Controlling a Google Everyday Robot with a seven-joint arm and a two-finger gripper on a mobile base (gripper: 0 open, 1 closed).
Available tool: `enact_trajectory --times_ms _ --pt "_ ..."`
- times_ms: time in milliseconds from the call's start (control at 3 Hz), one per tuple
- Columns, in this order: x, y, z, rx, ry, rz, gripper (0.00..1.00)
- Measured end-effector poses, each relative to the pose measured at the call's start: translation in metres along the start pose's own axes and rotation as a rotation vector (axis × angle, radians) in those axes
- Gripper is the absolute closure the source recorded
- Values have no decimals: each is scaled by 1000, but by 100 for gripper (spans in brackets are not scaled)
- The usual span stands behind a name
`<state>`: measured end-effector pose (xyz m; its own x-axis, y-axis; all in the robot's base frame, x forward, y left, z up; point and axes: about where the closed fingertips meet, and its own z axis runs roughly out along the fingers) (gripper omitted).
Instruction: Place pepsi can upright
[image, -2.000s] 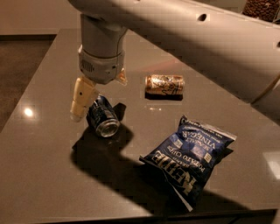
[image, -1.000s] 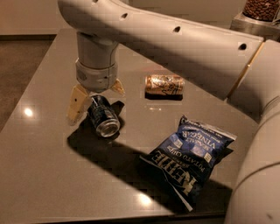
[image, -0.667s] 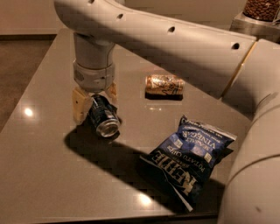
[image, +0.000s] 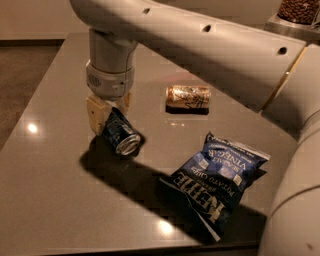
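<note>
Closed in since the earlier frame: gripper (image: 110, 116) with fingers (image: 95, 116) drawing from a loose straddle onto the pepsi can (image: 121, 135). Silver end of the can swung slightly to the right; no roll noted.

Camera view:
- Pepsi can on the table (image: 45, 190), camera-left of the gold-brown can (image: 188, 97) and somewhat nearer the camera, well apart from it. Lying on its side, not upright.
- Long axis slanted: silver end toward the camera and toward the gold-brown can's side, far end tucked under the wrist.
- Gripper directly above that far end, reaching down from overhead. One finger pressed to the flank away from the gold-brown can, the other mostly hidden behind the flank facing it. Judged closing across the can's width, square to the long axis.
- Chip bag (image: 220, 175) nearer the camera than the gold-brown can, apart from the pepsi can.

Judgement: grip near one end, so righting calls for a lift plus a swing of the free silver end downward. Risk: slip in the pads, since most of the can will hang beyond the grip.
</note>
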<state>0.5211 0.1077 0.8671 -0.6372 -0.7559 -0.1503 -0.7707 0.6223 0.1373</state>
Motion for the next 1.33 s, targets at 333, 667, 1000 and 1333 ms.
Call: enact_trajectory --times_ms 333,667,1000,1333 --pt "-6 -6 -28 -56 -90 -65 99" --pt "-12 -9 -53 -128 -245 -137 100" --pt "-16 -17 -68 -161 -366 -162 100" --pt "-15 -28 -79 -166 -491 -181 100"
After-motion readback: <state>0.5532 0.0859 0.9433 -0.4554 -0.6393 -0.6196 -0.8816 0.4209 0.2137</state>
